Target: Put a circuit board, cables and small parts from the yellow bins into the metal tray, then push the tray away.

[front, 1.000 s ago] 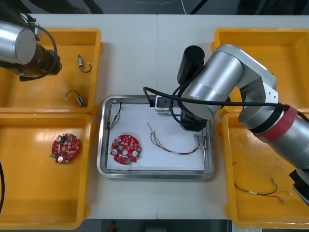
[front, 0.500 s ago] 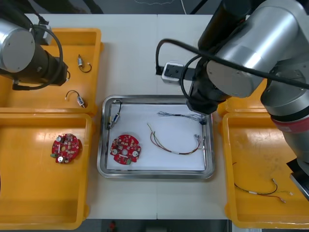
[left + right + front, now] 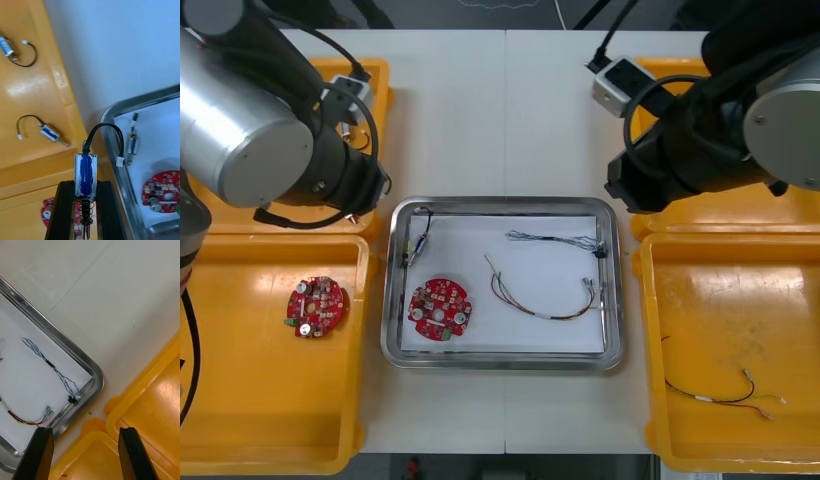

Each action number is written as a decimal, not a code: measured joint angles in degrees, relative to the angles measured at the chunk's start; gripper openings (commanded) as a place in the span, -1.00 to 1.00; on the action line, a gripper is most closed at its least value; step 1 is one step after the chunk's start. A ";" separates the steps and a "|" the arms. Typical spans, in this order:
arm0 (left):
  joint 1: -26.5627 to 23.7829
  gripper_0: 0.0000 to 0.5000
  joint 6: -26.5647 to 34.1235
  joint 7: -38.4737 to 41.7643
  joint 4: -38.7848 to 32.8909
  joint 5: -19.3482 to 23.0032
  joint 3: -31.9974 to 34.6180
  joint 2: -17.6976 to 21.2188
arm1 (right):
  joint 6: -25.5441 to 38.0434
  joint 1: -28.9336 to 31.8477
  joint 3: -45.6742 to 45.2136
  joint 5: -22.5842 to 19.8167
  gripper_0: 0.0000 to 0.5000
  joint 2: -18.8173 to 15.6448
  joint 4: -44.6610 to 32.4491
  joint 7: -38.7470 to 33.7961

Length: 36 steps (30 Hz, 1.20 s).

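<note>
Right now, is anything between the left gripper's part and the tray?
Nothing visible: the left gripper holds the small part outside the tray, only its rim between. A second part and a circuit board lie inside that corner. The right gripper is moving away opposite.

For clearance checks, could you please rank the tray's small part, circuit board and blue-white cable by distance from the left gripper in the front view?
From the left gripper, holding another small metal part beside the metal tray's far left corner:
1. Tray's small metal part, its left edge.
2. Circuit board, near left.
3. Blue and white cable, far right.
</note>
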 measured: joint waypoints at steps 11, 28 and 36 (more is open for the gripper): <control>-2.60 -1.00 -3.44 16.24 5.28 0.59 -12.38 -3.11 | 0.00 9.54 -11.54 -5.55 1.00 -6.82 -1.97 -9.26; -4.36 -0.97 -15.33 16.23 18.30 -1.38 -22.59 -4.36 | 0.00 27.74 -30.25 -6.58 1.00 -8.52 -5.97 -12.36; -4.39 1.00 -15.64 16.23 19.38 -1.51 -23.16 -4.53 | 0.00 31.29 -30.85 -6.59 1.00 -8.53 -5.97 -12.36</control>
